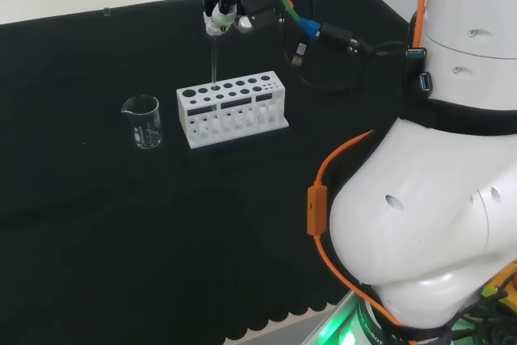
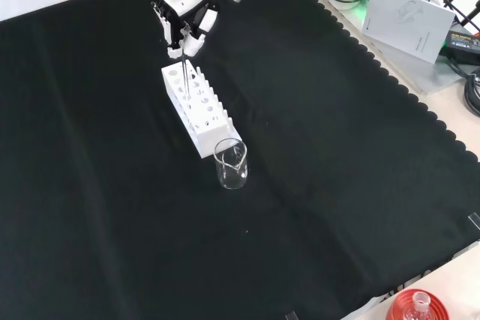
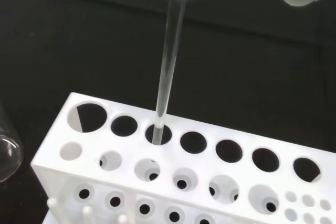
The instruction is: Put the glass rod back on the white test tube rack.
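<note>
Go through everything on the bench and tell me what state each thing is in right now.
Hand: fingers shut on the rod, above the rack.
Glass rod: upright, lower tip inside a hole in the rack's top.
White rack: standing upright on the cloth, its other holes look empty.
Beaker: upright beside the rack, looks empty.

Even bright light, faint shadows

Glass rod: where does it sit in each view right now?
Head view: glass rod hangs upright from the hand into the white test tube rack.
Front view: thin line at the rack's far end.
Wrist view: tip inside a back-row hole.
Shared landmark: the rack.
</note>
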`<state>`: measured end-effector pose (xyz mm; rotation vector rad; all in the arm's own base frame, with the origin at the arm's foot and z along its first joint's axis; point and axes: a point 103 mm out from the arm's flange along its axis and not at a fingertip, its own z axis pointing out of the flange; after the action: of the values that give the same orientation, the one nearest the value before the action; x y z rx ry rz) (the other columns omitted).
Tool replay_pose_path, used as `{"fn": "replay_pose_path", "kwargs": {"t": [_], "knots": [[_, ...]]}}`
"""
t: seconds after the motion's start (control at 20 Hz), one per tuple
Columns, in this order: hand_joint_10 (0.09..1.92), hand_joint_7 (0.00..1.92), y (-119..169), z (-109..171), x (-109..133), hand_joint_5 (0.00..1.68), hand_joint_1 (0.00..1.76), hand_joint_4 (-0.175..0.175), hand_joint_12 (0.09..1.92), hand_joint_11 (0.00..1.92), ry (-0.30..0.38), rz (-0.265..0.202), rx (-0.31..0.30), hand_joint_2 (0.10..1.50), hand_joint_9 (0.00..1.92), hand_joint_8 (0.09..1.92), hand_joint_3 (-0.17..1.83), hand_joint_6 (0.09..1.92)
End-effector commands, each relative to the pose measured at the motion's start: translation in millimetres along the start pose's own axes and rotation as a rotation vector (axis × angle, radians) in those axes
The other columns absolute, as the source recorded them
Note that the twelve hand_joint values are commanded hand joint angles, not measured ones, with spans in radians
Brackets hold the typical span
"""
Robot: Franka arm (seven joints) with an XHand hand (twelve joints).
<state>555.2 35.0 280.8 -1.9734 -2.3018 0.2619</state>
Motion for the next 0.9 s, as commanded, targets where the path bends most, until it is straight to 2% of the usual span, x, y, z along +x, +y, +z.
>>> {"fn": "replay_pose_path", "kwargs": {"t": [0.05,0.9], "knots": [[0.24,1.64,0.6,-0.1,-7.2,1.41,1.33,-0.175,0.42,1.65,-0.024,0.002,0.008,1.02,1.72,0.09,-0.17,0.13],[0.24,1.64,8.6,4.3,4.5,1.41,1.33,-0.175,0.42,1.65,-0.065,-0.040,0.036,1.02,1.72,0.09,-0.17,0.13]]}}
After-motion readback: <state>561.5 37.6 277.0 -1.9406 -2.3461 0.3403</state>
